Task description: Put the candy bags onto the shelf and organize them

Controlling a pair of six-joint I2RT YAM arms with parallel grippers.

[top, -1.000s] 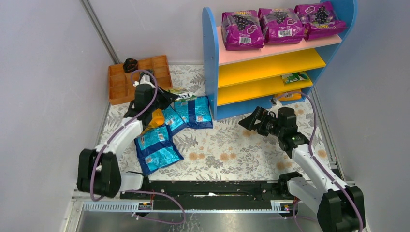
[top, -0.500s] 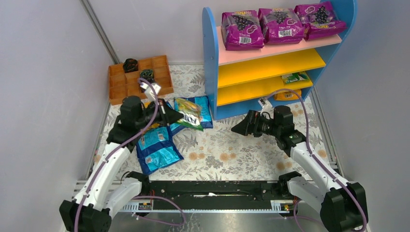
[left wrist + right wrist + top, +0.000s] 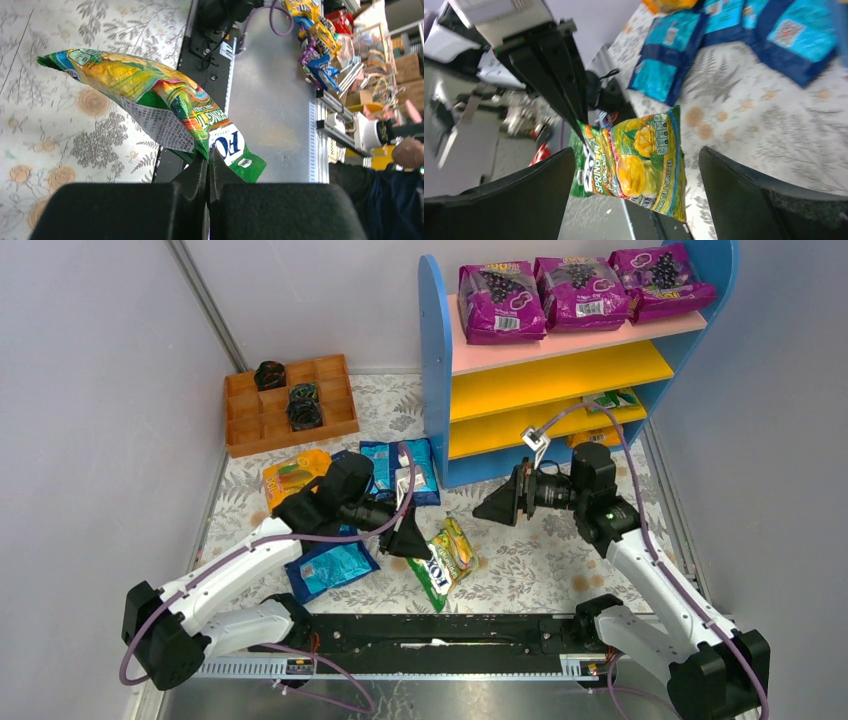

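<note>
As right gripper (image 3: 488, 508) gapes, left gripper (image 3: 414, 544) pinches bag (image 3: 448, 560).

Top view: the left arm (image 3: 235, 562) covers part of the blue bags (image 3: 335, 565); the green bag (image 3: 618, 397) on the shelf (image 3: 436, 360) shows only as a sliver. Left wrist view: the lower edge of the green-yellow bag (image 3: 150, 100) is hidden between the pinched fingers of the left gripper (image 3: 207, 167). Right wrist view: the orange bag (image 3: 671, 4) is cut by the upper edge; the rightmost blue bag (image 3: 796, 37) is blurred.
</note>
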